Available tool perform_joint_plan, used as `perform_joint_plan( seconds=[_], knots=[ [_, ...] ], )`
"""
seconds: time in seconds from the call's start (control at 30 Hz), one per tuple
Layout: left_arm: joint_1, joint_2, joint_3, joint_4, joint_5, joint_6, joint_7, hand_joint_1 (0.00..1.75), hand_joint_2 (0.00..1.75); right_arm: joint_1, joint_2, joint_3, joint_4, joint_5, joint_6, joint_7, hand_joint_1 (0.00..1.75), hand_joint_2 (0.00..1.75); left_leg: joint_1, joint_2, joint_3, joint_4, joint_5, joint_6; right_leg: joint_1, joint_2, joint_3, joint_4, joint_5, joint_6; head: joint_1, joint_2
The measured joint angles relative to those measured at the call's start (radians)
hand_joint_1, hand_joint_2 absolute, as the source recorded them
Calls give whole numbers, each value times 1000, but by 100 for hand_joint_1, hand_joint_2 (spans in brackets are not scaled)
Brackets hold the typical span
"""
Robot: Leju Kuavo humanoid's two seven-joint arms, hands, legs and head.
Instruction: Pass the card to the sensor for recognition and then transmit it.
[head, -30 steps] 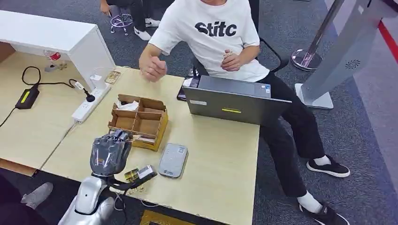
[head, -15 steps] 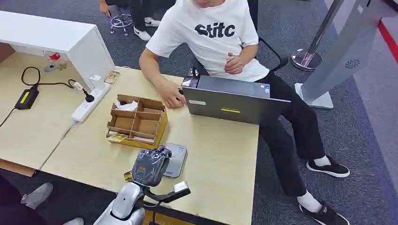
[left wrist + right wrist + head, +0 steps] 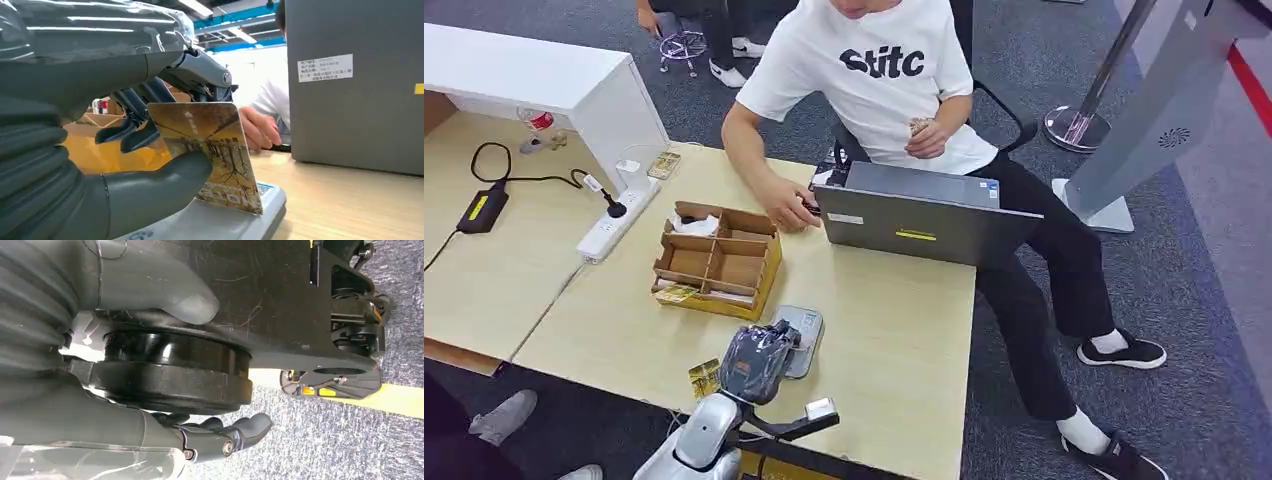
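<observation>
The left hand [image 3: 759, 360] is gripping the card [image 3: 212, 152], its thumb and darker fingers [image 3: 132, 132] clamped on it, holding it tilted with its lower edge resting on the grey sensor [image 3: 809, 322]. The sensor is lying flat near the front edge of the tabletop [image 3: 894, 340], just in front of the cardboard organizer [image 3: 719, 260]. A second small card [image 3: 703, 378] is lying on the tabletop beside the left hand, close to the front edge.

The right hand [image 3: 225, 435] is hanging over the carpeted floor [image 3: 325, 440], holding nothing, with its fingers loosely curled and slightly apart.

A person [image 3: 874, 70] in a white shirt is sitting at the far edge, one hand [image 3: 789, 212] resting on the tabletop beside a grey laptop [image 3: 919, 215]. A white power strip [image 3: 614, 220] is lying toward the left side.
</observation>
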Motion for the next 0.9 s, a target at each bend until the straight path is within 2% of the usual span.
perform_joint_plan(
  seconds=[0.13, 0.23, 0.43, 0.63, 0.73, 0.9],
  knots=[
    [-3, 10, 0, 0, 2, 35, 5, 175, 175, 0, 0, 0, 0, 0, 0, 0, 0, 175, 0, 0, 0, 0, 0, 0, 0, 0, 0, 0, 0, 0, 0, 0],
    [-3, 33, 3, -42, 27, 54, 7, 175, 175, 0, 0, 0, 0, 0, -2, 0, 0, 175, 0, 0, 0, 0, 0, 0, 0, 0, 0, 1, 0, 0, 0, 0],
    [-7, 99, 66, -213, 192, 53, -49, 175, 175, 0, 1, 0, 0, -2, -4, -6, 0, 175, 1, 0, 0, 0, 0, 0, 0, 0, -1, 1, 0, 0, 0, 0],
    [1, 147, 145, -296, 325, 27, -111, 175, 175, 1, 2, 0, 0, -3, -4, -10, 0, 175, 1, 0, -1, 0, 1, -1, 0, 0, -1, 2, 0, 0, 0, 0],
    [6, 167, 189, -317, 343, 26, -130, 175, 175, 1, 2, 0, 0, -2, -4, -11, 0, 175, 1, 0, -1, 0, 1, -1, 0, 0, -1, 2, 0, 0, 0, 0],
    [21, 194, 238, -347, 308, 28, -134, 175, 175, 1, 2, 0, 0, 1, -4, -12, 0, 175, 1, 0, -1, 0, 1, -1, 0, 0, -1, 2, 0, 0, 0, 0]
  ],
)
